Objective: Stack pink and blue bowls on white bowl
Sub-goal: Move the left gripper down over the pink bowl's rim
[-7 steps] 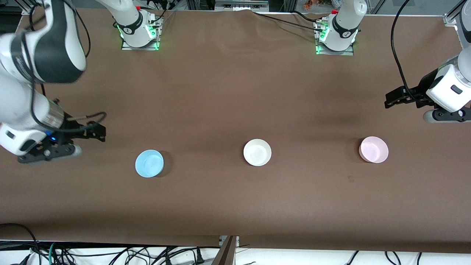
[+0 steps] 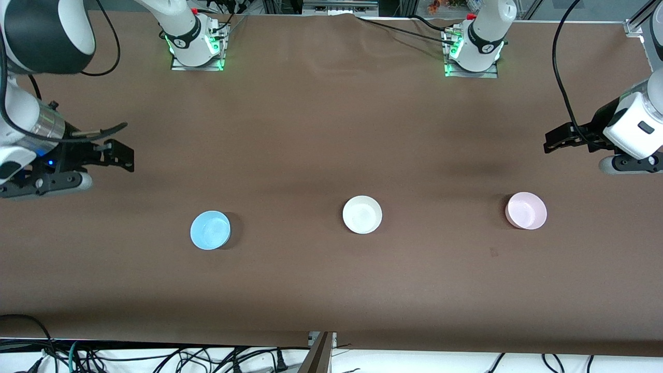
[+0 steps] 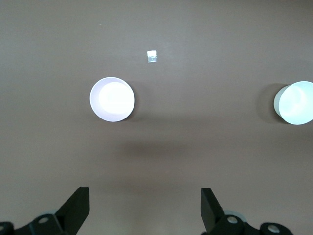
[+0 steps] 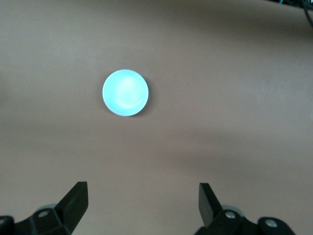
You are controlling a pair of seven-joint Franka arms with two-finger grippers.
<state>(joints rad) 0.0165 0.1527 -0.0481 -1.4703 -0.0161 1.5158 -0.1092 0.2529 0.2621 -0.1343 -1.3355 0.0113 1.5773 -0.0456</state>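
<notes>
**Three bowls sitting apart, both end effectors hanging open and empty**

The white bowl (image 2: 362, 214) is sitting at the middle of the front view, slightly below centre, on the brown bench (image 2: 331, 129). The blue bowl (image 2: 210, 230) is lying in the lower-left part of that frame, toward the right arm's end, and the pink bowl (image 2: 525, 210) is resting in the right part, toward the left arm's end. All three are standing upright and well apart; nothing is stacked yet.

The right end effector (image 2: 116, 155) is hanging at the left edge of the frame, over bare bench above the blue bowl's place in the picture, its fingers spread wide and holding nothing. The left end effector (image 2: 557, 141) is hovering at the right edge, over bare bench, likewise spread and empty. In the left wrist view a small pale square mark (image 3: 152, 57) is showing near the pink bowl.

Judging from here, the risks are lying in the pickup and the drop. The bowls look smooth and thin-rimmed, so a pinch on the rim could be slipping or tipping the bowl. If both arms head for the same middle bowl, they could be crowding each other. An off-centre release could be nudging the white bowl aside.
</notes>
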